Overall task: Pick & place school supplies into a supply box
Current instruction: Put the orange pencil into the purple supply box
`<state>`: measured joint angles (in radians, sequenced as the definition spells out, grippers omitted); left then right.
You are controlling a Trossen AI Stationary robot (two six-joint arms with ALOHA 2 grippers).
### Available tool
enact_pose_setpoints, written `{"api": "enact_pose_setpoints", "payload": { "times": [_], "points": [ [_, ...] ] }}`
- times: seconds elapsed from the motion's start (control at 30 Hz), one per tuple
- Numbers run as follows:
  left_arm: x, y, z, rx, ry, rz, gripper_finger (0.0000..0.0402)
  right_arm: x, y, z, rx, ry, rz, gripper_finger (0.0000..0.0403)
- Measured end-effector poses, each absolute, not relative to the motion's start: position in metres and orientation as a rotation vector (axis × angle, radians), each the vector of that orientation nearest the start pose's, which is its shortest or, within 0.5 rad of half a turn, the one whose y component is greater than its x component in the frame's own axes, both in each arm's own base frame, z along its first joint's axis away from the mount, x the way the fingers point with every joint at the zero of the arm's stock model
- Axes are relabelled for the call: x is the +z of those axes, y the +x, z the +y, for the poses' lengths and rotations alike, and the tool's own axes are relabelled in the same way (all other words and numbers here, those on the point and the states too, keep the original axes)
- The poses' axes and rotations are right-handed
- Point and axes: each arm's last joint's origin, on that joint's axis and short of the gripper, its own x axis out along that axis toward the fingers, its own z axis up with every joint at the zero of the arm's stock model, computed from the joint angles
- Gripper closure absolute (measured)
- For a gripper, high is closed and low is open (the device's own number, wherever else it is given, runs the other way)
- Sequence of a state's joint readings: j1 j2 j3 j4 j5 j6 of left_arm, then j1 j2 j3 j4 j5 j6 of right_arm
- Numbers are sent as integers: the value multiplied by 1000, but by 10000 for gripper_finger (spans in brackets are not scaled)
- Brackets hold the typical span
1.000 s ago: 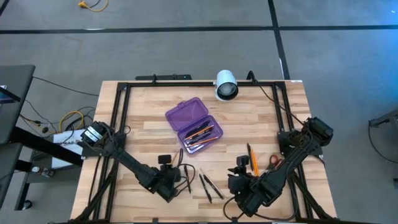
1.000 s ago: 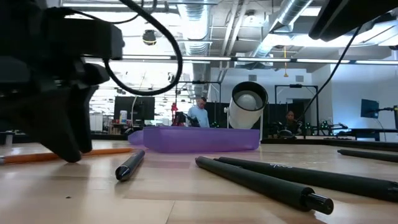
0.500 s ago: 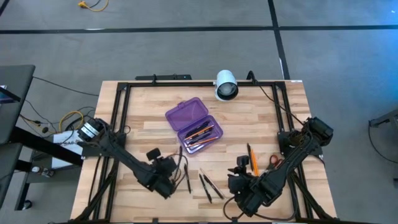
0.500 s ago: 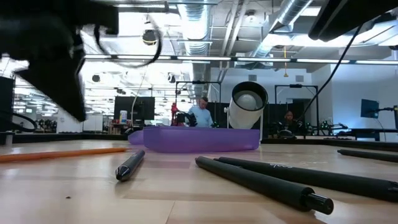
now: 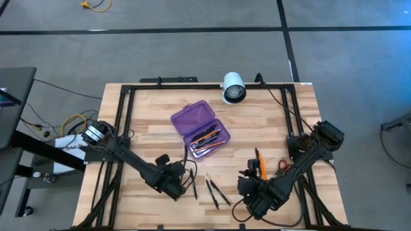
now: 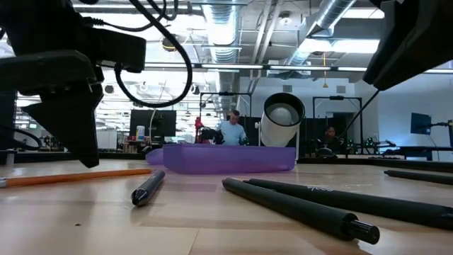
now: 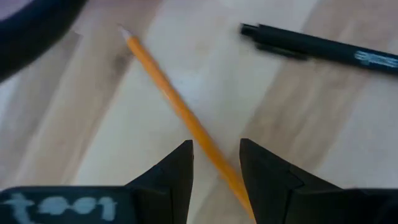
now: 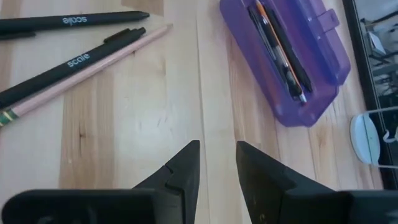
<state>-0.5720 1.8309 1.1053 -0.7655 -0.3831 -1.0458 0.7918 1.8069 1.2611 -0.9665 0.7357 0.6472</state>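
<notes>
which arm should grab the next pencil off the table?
Left. The left gripper is open and straddles an orange pencil. The right gripper, also open, has only bare wood between its fingers.

The light wooden slatted table (image 5: 154,122) carries an open translucent purple plastic pencil case (image 5: 200,128) beyond both claws, black pens (image 5: 215,191) between them, and an orange pencil (image 7: 180,112) under the left claw (image 5: 183,186).

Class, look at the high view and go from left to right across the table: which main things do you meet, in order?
Left gripper → purple supply box → white lamp → right gripper → orange pencil → scissors.
</notes>
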Motion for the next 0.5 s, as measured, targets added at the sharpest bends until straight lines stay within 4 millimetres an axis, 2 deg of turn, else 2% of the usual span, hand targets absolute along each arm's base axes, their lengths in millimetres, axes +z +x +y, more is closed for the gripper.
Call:
{"api": "enact_pose_setpoints", "payload": {
  "times": [0.5],
  "points": [
    [139,265,-165,499,-303,1309,281,195,243,221,-293,-458,998,303]
  ]
}}
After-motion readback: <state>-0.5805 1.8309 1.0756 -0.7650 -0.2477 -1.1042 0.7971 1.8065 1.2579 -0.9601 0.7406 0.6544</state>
